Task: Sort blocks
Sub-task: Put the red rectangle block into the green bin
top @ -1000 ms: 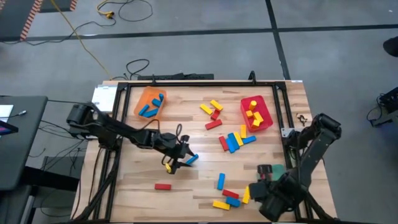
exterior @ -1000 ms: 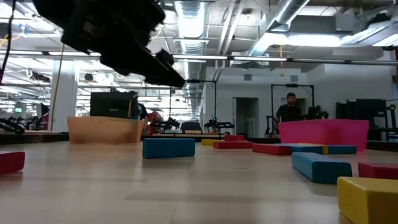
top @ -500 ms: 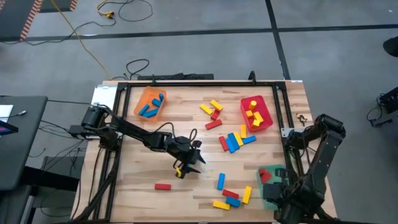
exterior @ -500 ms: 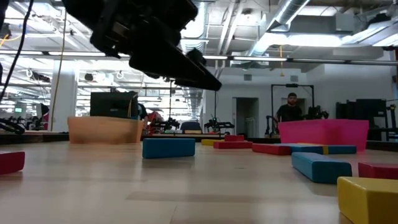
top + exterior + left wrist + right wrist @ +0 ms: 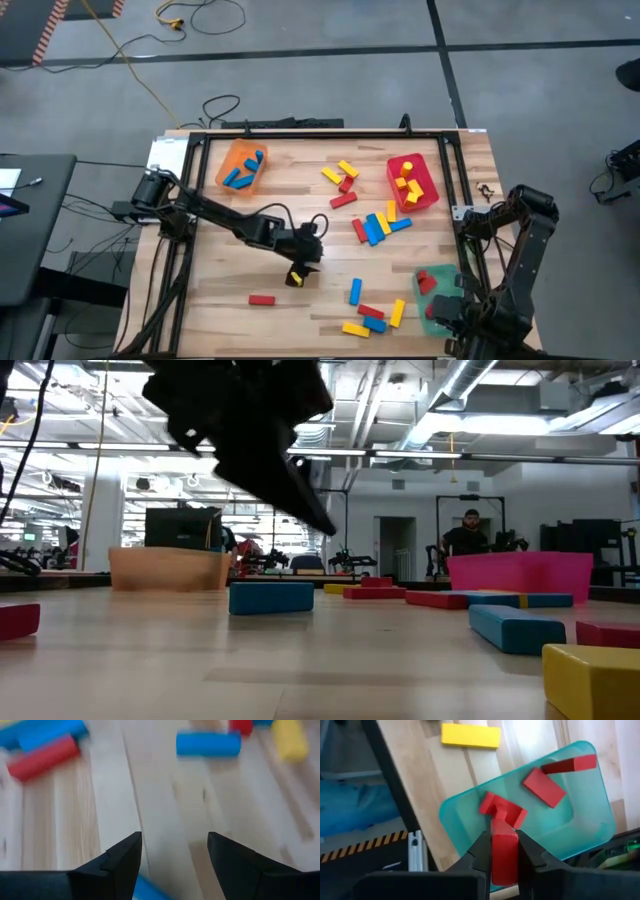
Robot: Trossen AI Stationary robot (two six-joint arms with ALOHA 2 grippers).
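Red, yellow and blue blocks lie scattered on the wooden table, in a middle cluster (image 5: 375,226) and a near cluster (image 5: 370,316). My left gripper (image 5: 305,256) hangs open, slanting down over bare wood (image 5: 175,851); a blue block (image 5: 207,743) lies ahead of it. My right gripper (image 5: 504,855) is shut on a red block (image 5: 504,851) above the green tray (image 5: 580,827), which holds three red blocks. In the high view that gripper (image 5: 448,308) stands over the tray (image 5: 436,296) at the near right. My right gripper pinches the red block by its two long sides (image 5: 504,842) between both fingers, which point down from above and lie along it. The block hangs upright, lifted clear, its lower end over a red block in the green tray.
An orange tray (image 5: 240,165) with blue blocks stands at the far left, a red tray (image 5: 412,182) with yellow blocks at the far right. A lone red block (image 5: 262,299) lies near the front edge. A black frame (image 5: 300,133) rims the table. A person (image 5: 466,540) stands far behind.
My left gripper has gone toward the table's right edge and tipped more steeply downward, staying open. My right gripper has carried the red block toward the right edge, over the green tray, and has rolled about its own axis.
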